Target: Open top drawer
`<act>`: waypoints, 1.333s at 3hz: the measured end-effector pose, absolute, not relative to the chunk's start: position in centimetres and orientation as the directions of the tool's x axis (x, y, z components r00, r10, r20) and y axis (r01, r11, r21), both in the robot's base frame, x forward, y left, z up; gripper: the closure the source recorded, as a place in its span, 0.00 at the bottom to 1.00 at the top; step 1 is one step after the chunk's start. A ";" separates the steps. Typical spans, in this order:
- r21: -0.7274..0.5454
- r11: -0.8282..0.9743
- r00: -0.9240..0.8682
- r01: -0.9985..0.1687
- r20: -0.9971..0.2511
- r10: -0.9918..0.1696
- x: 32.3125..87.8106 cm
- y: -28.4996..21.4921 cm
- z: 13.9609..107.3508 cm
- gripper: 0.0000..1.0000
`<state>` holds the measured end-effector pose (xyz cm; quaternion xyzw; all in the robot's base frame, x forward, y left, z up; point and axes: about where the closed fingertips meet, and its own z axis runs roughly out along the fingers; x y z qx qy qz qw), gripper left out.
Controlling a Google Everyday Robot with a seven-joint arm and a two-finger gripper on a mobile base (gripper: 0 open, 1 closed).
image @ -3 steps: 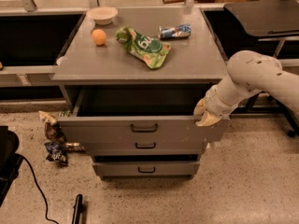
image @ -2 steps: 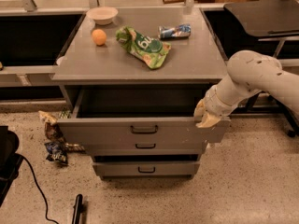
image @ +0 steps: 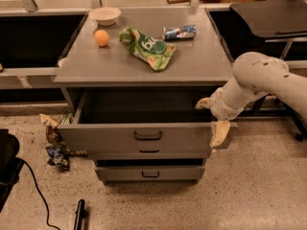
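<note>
The top drawer [image: 110,139] of the grey cabinet [image: 196,63] stands pulled out, its deep grey box open and dark inside. Its small black loop handle [image: 147,136] sits at the centre of the flat front. My gripper [image: 212,118], on a white arm coming from the right, is at the right end of the drawer front. It is open: one finger [image: 204,103] reaches over the box behind the front panel and the other finger [image: 219,133] hangs in front of the panel's right end.
Two shorter drawers [image: 150,174] sit shut below. On the cabinet top lie an orange [image: 101,38], a white bowl [image: 104,15], a green chip bag [image: 146,47] and a blue can [image: 179,32]. Wrappers [image: 56,150] and a black cable [image: 36,190] lie on the floor at left. A black table [image: 268,13] stands at right.
</note>
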<state>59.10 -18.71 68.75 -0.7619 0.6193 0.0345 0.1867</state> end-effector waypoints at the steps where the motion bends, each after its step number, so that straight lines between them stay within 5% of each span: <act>1: -0.241 -0.164 0.231 -0.957 -0.284 -0.931 59.1 -18.7 68.7 0.00; 3: -0.123 -0.212 0.240 -0.970 -0.294 -0.925 54.8 -18.4 67.8 0.00; 4: -0.078 -0.216 0.229 -0.973 -0.302 -0.925 52.9 -18.7 67.6 0.19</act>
